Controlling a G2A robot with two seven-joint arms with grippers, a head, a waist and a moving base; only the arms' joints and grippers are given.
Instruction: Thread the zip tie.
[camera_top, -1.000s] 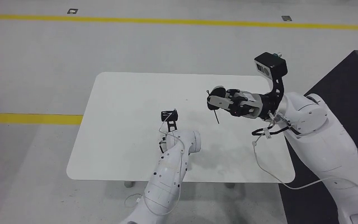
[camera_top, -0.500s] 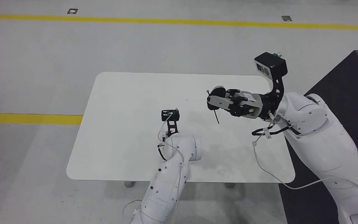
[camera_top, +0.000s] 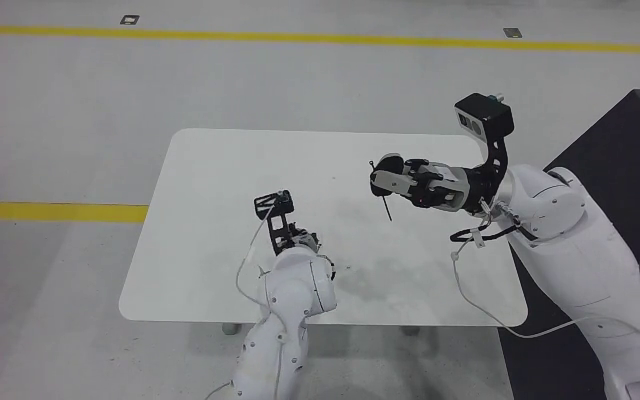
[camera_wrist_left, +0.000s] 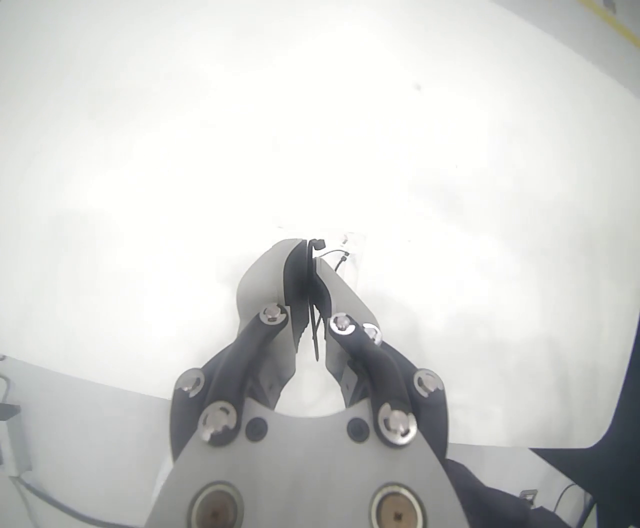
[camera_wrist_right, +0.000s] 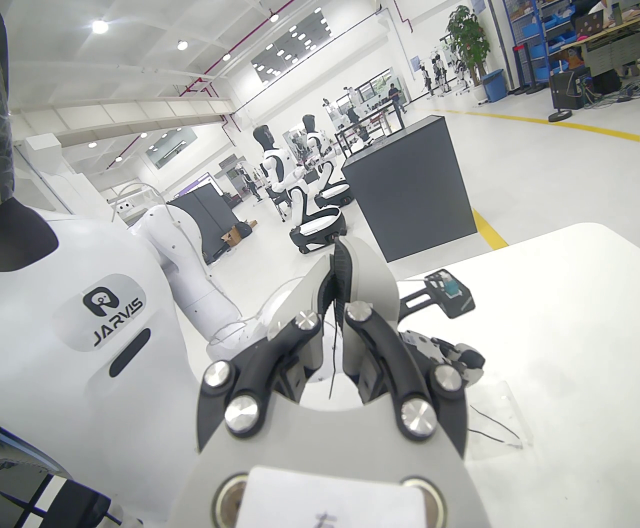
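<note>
Two tools clamped: left tool (camera_wrist_left: 311, 250) pinches a tie (camera_wrist_left: 315, 327) lifted off the bench (camera_top: 200, 250), right tool (camera_wrist_right: 342, 252) holds a second tie (camera_wrist_right: 333, 367) aloft, well apart; grasp stage, next likely needs closing the gap, tail-to-head alignment.

A white table (camera_top: 215, 190) with rounded corners stands on a pale grey floor (camera_top: 90, 110). The right arm extends from the right side. Its right gripper (camera_top: 380, 182) is held above the table's middle, closed on a thin black zip tie (camera_top: 386, 208) — the strip hangs below the fingers and a short end sticks out above them. The left arm extends from the near edge. The left gripper (camera_top: 297, 240) is tilted, raised clear of the tabletop, with a black wrist camera bracket (camera_top: 273, 204) just beyond it. The two grippers are well apart. A yellow line (camera_top: 300, 38) crosses the floor behind the table, and a broader yellow stripe (camera_top: 70, 212) lies to its left.
</note>
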